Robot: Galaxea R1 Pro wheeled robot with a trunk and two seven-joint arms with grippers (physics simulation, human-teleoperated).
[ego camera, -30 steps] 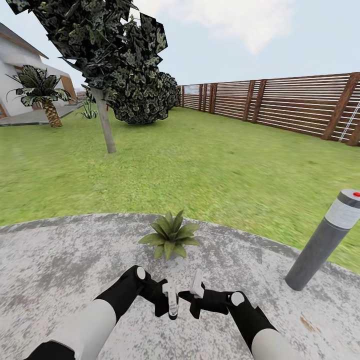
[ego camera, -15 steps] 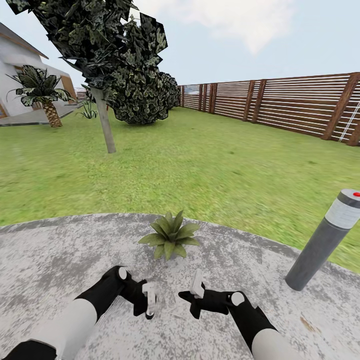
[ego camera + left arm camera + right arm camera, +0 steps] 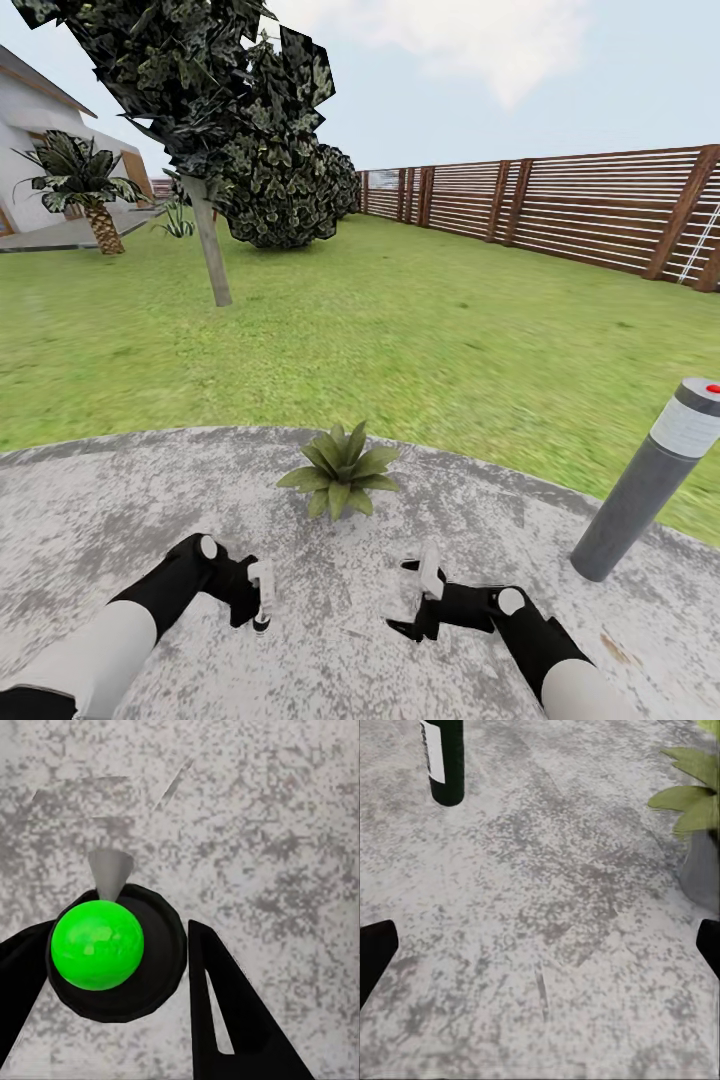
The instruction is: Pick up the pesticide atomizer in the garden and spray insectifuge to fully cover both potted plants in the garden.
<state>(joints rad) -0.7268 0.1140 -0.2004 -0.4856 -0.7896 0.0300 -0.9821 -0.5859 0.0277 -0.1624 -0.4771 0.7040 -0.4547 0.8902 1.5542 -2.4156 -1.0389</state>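
My left gripper hovers low over the round grey patio, shut on the pesticide atomizer. In the left wrist view the atomizer shows end-on: a green dome on a black round body with a grey nozzle, between the two black fingers. From the right wrist it is a dark bottle with a pale label. One potted plant, a rosette of pointed green leaves, stands just beyond both grippers, and its grey pot shows in the right wrist view. My right gripper is open and holds nothing.
A grey bollard light leans at the patio's right edge. Beyond the patio lies the green lawn with a tree trunk at the left and the brown slat fence at the back right. A palm stands by the house.
My left arm has swung left with the atomizer. The right gripper has shifted a little to the right, so the two grippers now stand well apart.
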